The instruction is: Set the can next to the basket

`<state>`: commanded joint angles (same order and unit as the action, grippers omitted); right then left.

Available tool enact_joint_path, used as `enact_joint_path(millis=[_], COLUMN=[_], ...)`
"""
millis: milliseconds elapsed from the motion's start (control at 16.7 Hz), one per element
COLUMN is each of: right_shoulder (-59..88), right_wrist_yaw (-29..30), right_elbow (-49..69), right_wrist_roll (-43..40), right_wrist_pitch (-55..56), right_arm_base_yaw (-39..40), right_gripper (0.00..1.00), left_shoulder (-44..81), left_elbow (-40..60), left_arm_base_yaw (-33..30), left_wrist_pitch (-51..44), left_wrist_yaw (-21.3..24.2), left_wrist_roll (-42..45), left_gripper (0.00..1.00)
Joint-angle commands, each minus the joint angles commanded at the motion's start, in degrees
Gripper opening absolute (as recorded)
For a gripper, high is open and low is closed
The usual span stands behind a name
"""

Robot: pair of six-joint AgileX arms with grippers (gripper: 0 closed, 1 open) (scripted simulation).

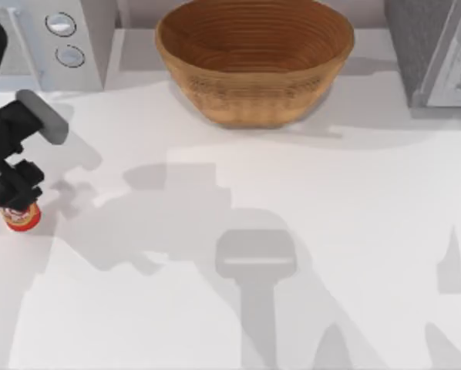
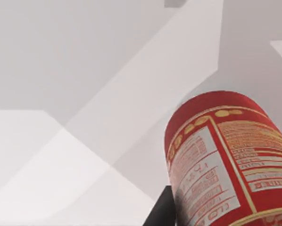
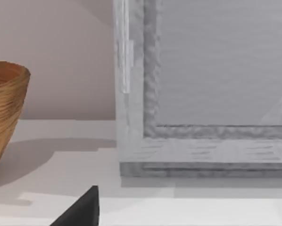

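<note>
Your left gripper sits at the table's far left edge, closed around the can — the black wrist covers most of it from above, leaving just the red base and a gold band visible. In the left wrist view the can is cut off by the frame edge; you see red metal, gold trim and a white printed panel, with one dark finger against its side. The can is well apart from the basket, which sits at the table's back centre — round, woven wicker, ribbed rings inside, interior bare. Your right gripper: one dark fingertip is visible, so its state cannot be told. A grey framed box stands beside the basket.
</note>
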<state>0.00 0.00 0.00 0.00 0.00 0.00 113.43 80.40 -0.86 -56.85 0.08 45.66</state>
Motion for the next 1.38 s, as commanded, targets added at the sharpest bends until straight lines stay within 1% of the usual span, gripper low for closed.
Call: enact_joint_path(millis=[60,120,660,840,960,1080,1380], right_shoulder=[0.0,0.0,0.0,0.0,0.0,0.0,0.0], right_wrist_yaw=[0.0,0.0,0.0,0.0,0.0,0.0,0.0], right_elbow=[0.0,0.0,0.0,0.0,0.0,0.0,0.0], right_wrist_roll=[0.0,0.0,0.0,0.0,0.0,0.0,0.0], right_wrist_pitch=[0.0,0.0,0.0,0.0,0.0,0.0,0.0], right_arm_base_yaw=[0.0,0.0,0.0,0.0,0.0,0.0,0.0], right_gripper=[1.0,1.0,1.0,1.0,1.0,1.0,1.0], left_shoulder=[0.0,0.0,-0.1,0.9,2.2,3.8,9.0], left_elbow=[0.0,0.0,0.0,2.0,4.4,7.2,14.1], left_arm_base_yaw=[0.0,0.0,-0.1,-1.8,-4.2,-7.3,-16.8], left_wrist_pitch=[0.0,0.0,0.0,-0.7,-1.6,-3.0,-7.5], left_wrist_yaw=[0.0,0.0,0.0,0.0,0.0,0.0,0.2], left_wrist_roll=[0.0,0.0,0.0,-3.6,-8.9,-16.3,-42.1], left_gripper=[0.02,0.0,0.0,0.0,0.0,0.0,0.0])
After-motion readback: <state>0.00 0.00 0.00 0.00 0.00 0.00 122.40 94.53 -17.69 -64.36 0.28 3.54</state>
